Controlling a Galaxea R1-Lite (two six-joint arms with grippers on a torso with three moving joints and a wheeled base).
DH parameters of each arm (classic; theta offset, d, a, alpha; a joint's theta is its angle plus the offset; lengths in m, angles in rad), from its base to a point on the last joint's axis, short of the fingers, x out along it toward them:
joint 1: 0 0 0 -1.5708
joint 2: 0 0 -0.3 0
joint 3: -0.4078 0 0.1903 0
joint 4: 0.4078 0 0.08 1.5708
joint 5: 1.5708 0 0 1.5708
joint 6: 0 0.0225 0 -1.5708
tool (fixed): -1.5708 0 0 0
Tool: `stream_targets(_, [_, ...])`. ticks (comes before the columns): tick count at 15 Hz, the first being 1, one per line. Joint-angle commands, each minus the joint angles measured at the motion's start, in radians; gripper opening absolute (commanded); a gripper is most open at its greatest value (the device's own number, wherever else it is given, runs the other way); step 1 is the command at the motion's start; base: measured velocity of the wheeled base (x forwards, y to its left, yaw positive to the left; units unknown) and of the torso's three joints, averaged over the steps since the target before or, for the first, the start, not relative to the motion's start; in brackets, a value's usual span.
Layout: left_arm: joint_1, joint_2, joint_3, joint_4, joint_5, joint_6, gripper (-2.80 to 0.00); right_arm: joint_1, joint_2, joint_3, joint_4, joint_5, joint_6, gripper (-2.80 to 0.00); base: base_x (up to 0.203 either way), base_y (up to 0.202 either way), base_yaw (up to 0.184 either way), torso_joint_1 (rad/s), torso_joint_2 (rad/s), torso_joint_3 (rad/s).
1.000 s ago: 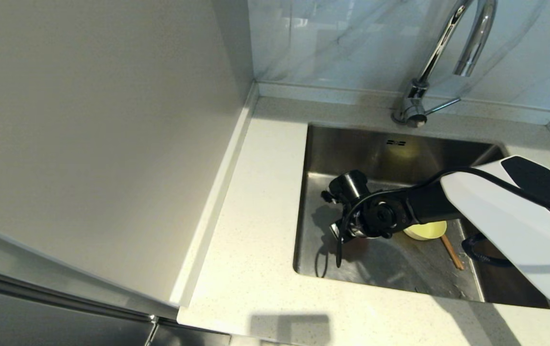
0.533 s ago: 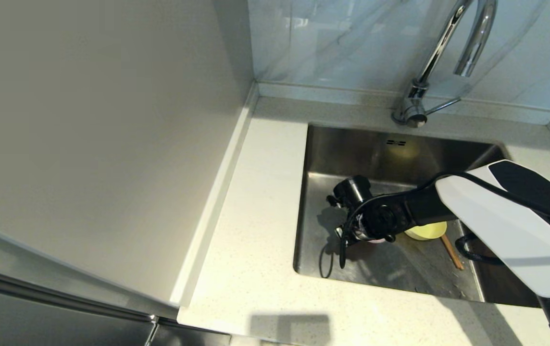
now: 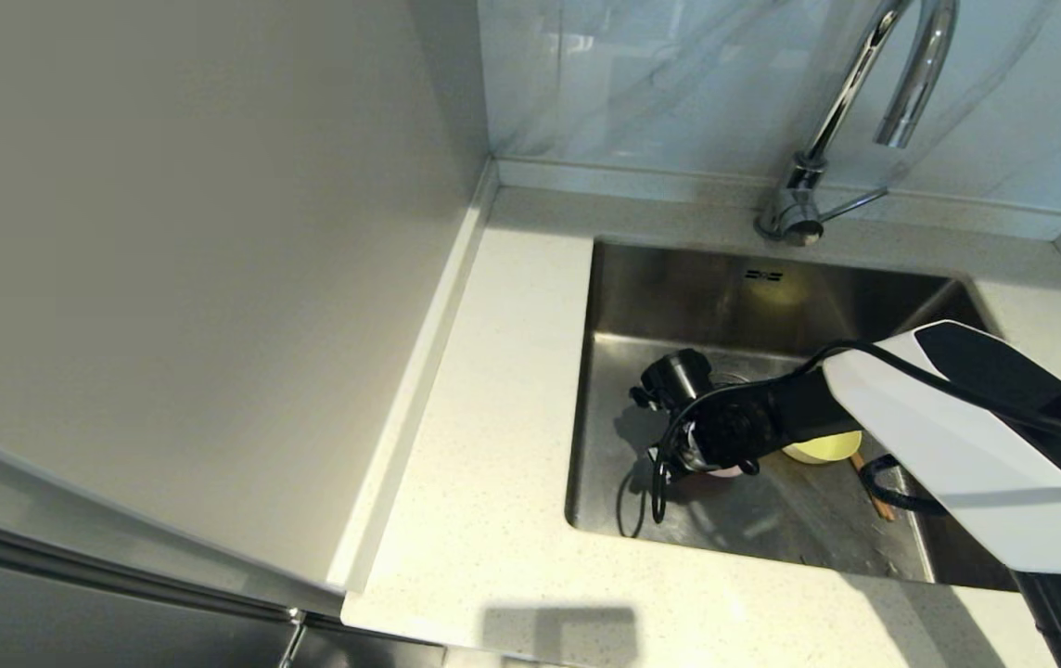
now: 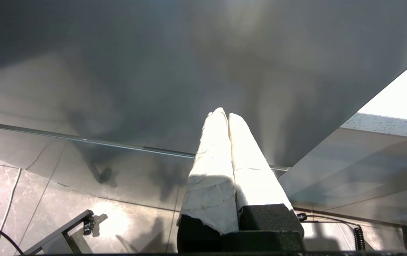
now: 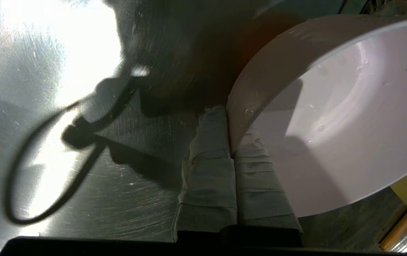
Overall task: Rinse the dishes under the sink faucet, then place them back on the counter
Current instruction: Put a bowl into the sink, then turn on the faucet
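My right gripper (image 5: 229,117) is down in the sink (image 3: 772,529), shut on the rim of the pale pink bowl (image 5: 331,124); one finger is inside the bowl and the other outside. The bowl is tilted and has water drops inside. In the head view my wrist hides most of the pink bowl (image 3: 723,472). The pale yellow bowl (image 3: 825,448) sits just to its right on the sink floor, next to the wooden chopsticks (image 3: 875,501). The chrome faucet (image 3: 850,93) stands at the back, with no water showing. My left gripper (image 4: 223,113) is shut on nothing, parked below the counter's edge.
The speckled counter (image 3: 493,417) runs along the sink's left and front. A tall grey panel (image 3: 197,260) stands on the counter's left side. The faucet's side lever (image 3: 850,202) points right. A black cable loop (image 3: 656,482) hangs from my right wrist.
My right arm has sunk a little lower and nearer in the sink, still shut on the pink bowl. The yellow bowl and chopsticks have not moved.
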Motion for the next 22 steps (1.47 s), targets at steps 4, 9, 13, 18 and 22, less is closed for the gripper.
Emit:
stream_targets(4, [0.000, -0.003, 0.000, 0.000, 0.000, 0.000, -2.80, 0.001, 0.025, -0.022, 0.002, -0.003, -0.004, 0.00, 0.000, 0.000, 0.000, 0.000, 0.00, 0.000])
stream_targets(9, [0.000, -0.003, 0.000, 0.000, 0.000, 0.000, -2.80, -0.009, 0.002, -0.020, 0.004, -0.004, -0.003, 0.00, 0.000, 0.000, 0.000, 0.000, 0.00, 0.000])
stream_targets(13, [0.000, -0.003, 0.000, 0.000, 0.000, 0.000, -2.80, -0.015, -0.155, 0.013, 0.046, 0.001, 0.005, 0.00, 0.000, 0.000, 0.000, 0.000, 0.00, 0.000])
stream_targets(18, [0.000, -0.003, 0.000, 0.000, 0.000, 0.000, -2.80, -0.019, -0.541, 0.198, 0.101, 0.016, 0.029, 0.00, 0.000, 0.000, 0.000, 0.000, 0.00, 0.000])
stream_targets(22, [0.000, -0.003, 0.000, 0.000, 0.000, 0.000, -2.80, -0.105, -0.867, 0.406, 0.154, 0.016, 0.033, 0.00, 0.000, 0.000, 0.000, 0.000, 0.00, 0.000])
